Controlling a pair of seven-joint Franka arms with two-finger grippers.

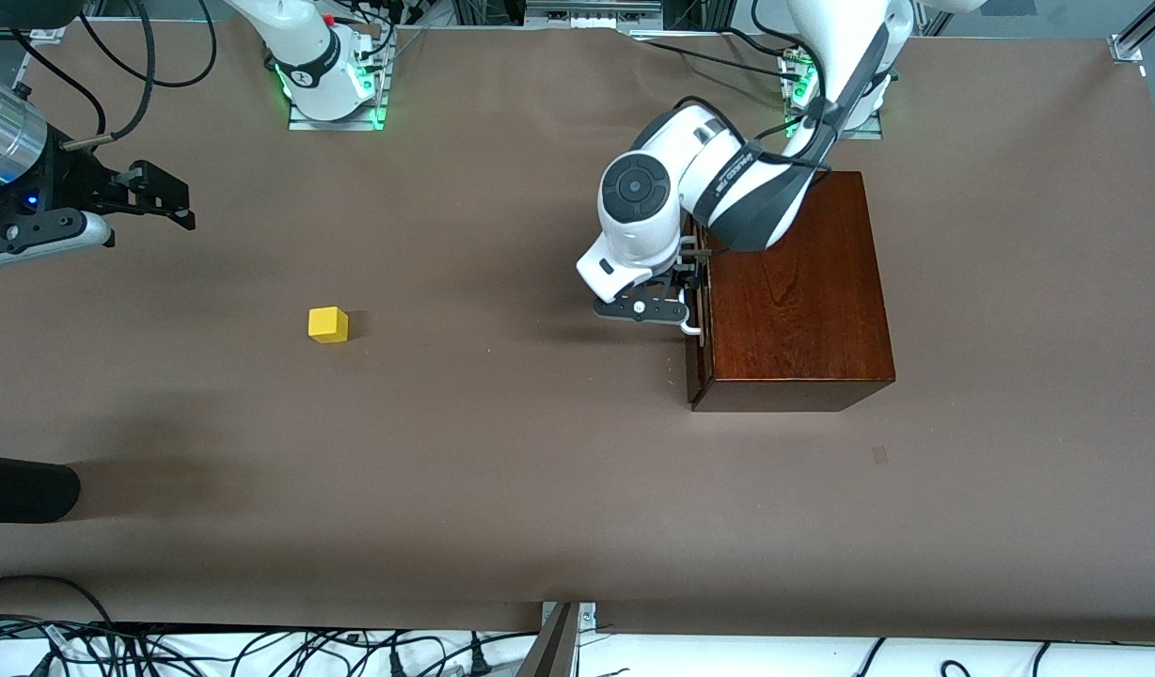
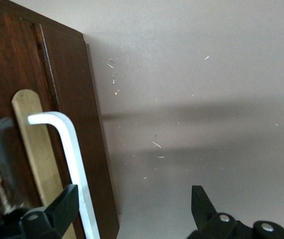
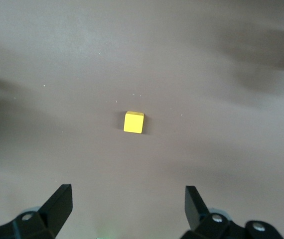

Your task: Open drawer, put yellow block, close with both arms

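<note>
The yellow block [image 1: 328, 324] lies on the brown table toward the right arm's end; in the right wrist view the block [image 3: 133, 122] is ahead of the jaws. My right gripper [image 1: 168, 197] is open and empty, up over the table near that end, apart from the block; it also shows in the right wrist view [image 3: 127, 204]. The dark wooden box [image 1: 794, 291] stands toward the left arm's end with its drawer [image 1: 698, 320] shut. My left gripper [image 1: 683, 303] is open at the drawer front, its jaws straddling the white loop handle [image 2: 67, 149]; the gripper also shows in the left wrist view [image 2: 132, 209].
A dark rounded object [image 1: 23, 489] lies at the table's edge at the right arm's end, nearer the front camera than the block. Cables [image 1: 258, 649] run below the table's near edge. Open table stretches between the block and the box.
</note>
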